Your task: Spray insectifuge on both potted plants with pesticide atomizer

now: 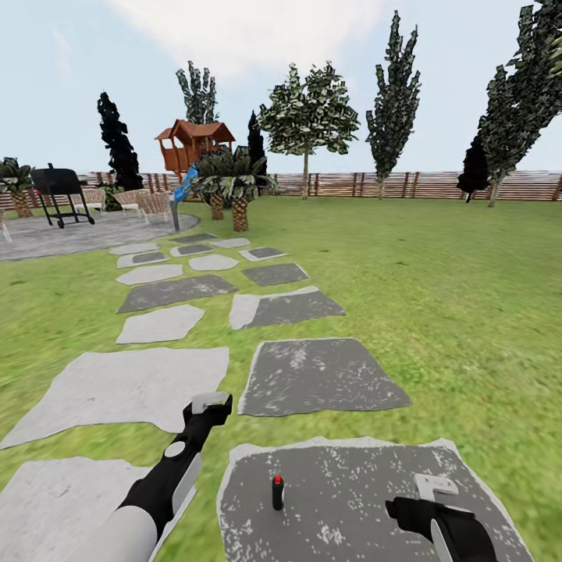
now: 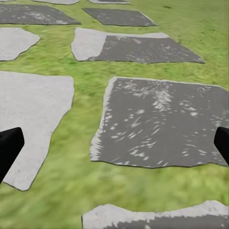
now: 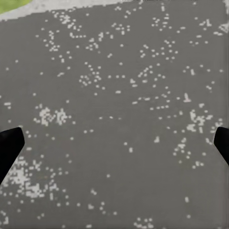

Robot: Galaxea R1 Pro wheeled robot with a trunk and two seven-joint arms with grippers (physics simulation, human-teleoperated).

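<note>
Right then, atomizer [image 1: 277, 492] stood upright on dark slab [image 1: 343, 515] betw. both grippers, left [image 1: 211, 403] & right [image 1: 434, 485], each open, red top up.

Atomizer [image 1: 277, 492] black w/ red cap; slab [image 1: 367, 515] dk grey (white-speckled); lawn [image 1: 437, 297] green.

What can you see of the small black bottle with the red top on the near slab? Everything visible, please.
The atomizer is a small, slim dark bottle with a red cap or nozzle on top, standing upright on the nearest dark grey paving slab, left of its centre. Nothing touches it but the slab. It sits between the left gripper and the right gripper, apart from both. Too small to make out a trigger, label or material.
</note>
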